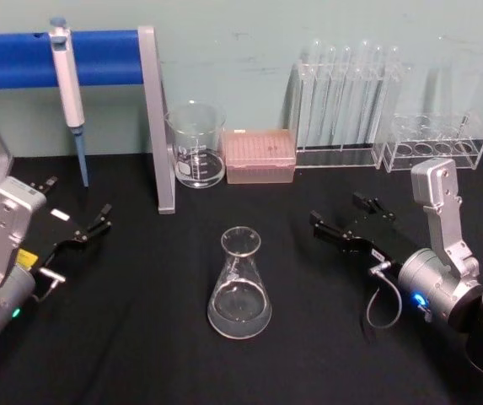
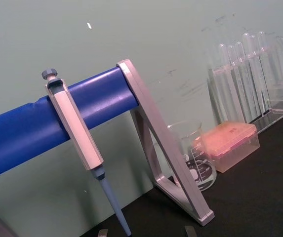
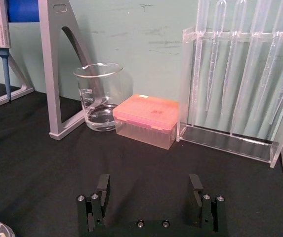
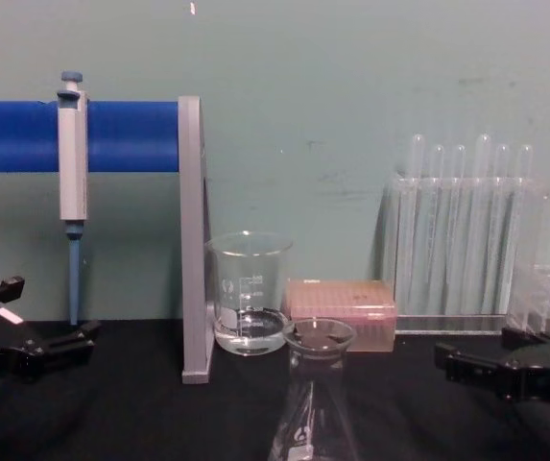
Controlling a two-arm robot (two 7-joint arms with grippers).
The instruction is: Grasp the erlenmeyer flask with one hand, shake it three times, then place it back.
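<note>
Two tools flank the erlenmeyer flask point(image 1: 240, 287), which we find standing upright and untouched on the black worktop point(image 1: 140, 337), in front of the beaker point(image 1: 196, 143) and the pink tip box point(image 1: 260, 156). We note the right tool point(image 1: 346, 221) resting to the flask's right, well apart from it, its fingers point(image 3: 103, 187) spread wide and holding nothing. We record the left tool point(image 1: 77, 229) lying at the worktop's left side, released and empty, near the pipette point(image 1: 69, 93) on the blue bar point(image 1: 22, 59).
</note>
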